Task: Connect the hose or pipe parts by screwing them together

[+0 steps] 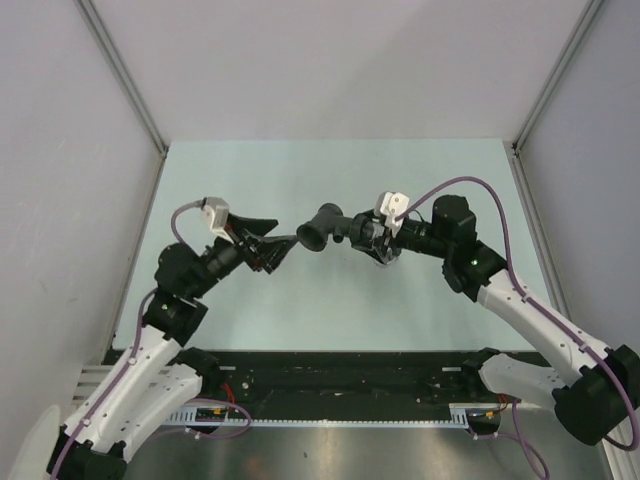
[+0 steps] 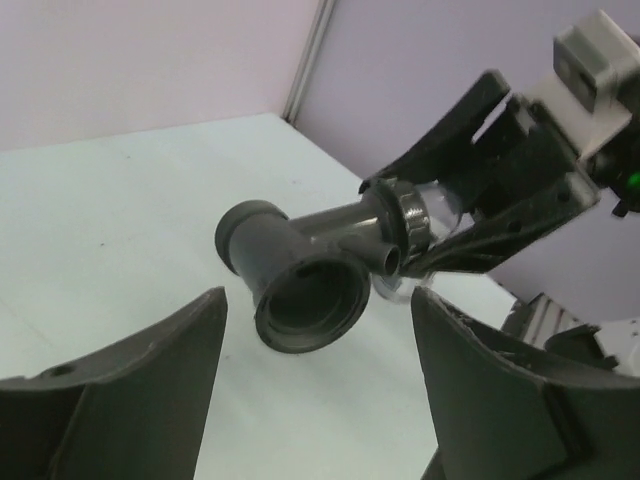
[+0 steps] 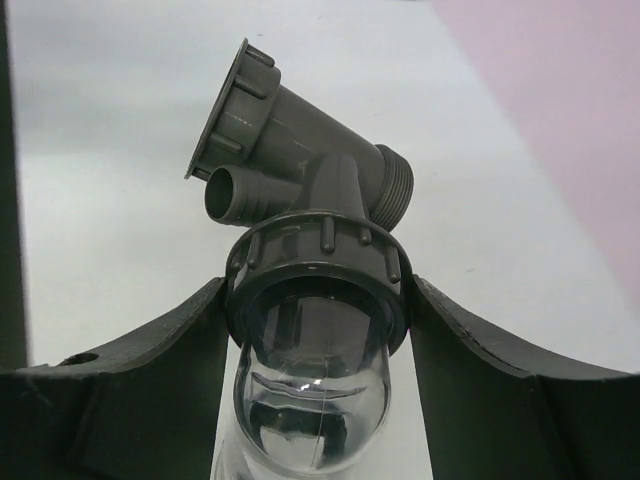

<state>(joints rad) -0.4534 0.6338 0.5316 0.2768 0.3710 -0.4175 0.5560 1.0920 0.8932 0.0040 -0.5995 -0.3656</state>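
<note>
A dark grey pipe fitting hangs above the table between the two arms. It has a wide mouth, a small side spout, a threaded end and a ribbed collar. A clear plastic bowl is joined at the collar. My right gripper is shut on the collar, one finger on each side. My left gripper stands open just in front of the wide mouth, fingers apart and touching nothing.
The pale green table lies under both arms, with grey walls on the left, back and right. A black rail with cables runs along the near edge between the arm bases.
</note>
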